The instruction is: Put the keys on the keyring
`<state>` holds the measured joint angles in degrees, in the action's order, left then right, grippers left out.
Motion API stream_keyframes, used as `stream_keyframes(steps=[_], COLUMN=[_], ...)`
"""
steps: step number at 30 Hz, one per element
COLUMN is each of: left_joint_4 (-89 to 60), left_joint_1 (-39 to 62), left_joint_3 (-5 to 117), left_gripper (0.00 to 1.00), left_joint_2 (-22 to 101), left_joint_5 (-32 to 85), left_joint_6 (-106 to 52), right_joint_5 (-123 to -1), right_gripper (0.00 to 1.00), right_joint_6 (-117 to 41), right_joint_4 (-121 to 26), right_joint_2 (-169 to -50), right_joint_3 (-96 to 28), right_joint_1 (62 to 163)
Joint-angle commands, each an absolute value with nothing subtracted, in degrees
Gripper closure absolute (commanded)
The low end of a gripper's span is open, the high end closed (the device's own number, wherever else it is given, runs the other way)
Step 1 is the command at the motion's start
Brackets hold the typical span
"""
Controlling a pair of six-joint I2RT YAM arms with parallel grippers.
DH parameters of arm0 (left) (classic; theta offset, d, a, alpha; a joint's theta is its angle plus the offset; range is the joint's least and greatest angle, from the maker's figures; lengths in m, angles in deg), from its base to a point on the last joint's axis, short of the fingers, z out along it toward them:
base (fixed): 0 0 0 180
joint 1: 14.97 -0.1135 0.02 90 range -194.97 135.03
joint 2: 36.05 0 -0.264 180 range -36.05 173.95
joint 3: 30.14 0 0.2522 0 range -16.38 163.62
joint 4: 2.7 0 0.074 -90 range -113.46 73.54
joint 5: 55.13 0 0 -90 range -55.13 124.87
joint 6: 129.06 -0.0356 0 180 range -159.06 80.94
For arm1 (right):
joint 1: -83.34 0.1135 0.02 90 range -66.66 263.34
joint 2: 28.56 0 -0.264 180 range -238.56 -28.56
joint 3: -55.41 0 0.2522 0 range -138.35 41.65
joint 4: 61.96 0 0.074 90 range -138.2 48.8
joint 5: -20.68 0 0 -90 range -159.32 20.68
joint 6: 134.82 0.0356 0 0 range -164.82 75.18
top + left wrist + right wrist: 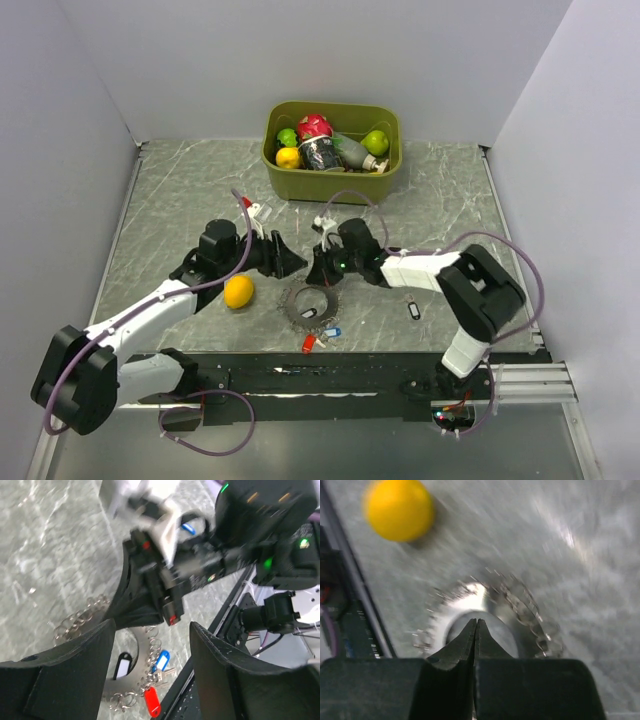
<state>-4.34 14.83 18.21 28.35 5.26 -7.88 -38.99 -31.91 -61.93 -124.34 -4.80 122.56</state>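
Your right claw point(476, 625) sat together, empty, over the keyring point(520, 607); left claw point(152, 627) stood apart. You needed to open right for keys point(309, 343) at ring's 6 o'clock

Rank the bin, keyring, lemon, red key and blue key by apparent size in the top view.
1. bin
2. keyring
3. lemon, clearly narrower than the keyring
4. red key and blue key: both tiny, too alike to rank
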Motion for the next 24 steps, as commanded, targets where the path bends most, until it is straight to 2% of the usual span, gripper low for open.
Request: stream_keyframes(steps=[1, 7, 15, 24], left_joint_4=[-3.5, -3.8, -7.3, -7.2], left_joint_1=[13.9, 13.5, 13.4, 13.4], left_joint_3=[17.0, 15.0, 13.8, 12.4], left_gripper=[0.33, 0.33, 0.35, 0.38], left_joint_2=[28.4, 29.9, 32.2, 33.7], left_joint_5=[6.6, 7.4, 9.9, 8.9], left_joint_6=[-5.5, -4.8, -5.3, -5.3], right_joint_5=[-44.0, -48.6, -56.2, -62.8], right_gripper=[1.0, 1.0, 1.0, 1.0], right_joint_6=[-26.7, -26.3, -26.8, -28.4], right_joint_4=[-56.9, -52.6, -46.3, -41.4], right_joint_2=[-126.6, -127.4, -121.1, -119.6], right_joint_3=[-5.5, -3.7, 0.4, 0.4], right_joint_1=[124.5, 125.4, 125.3, 125.3])
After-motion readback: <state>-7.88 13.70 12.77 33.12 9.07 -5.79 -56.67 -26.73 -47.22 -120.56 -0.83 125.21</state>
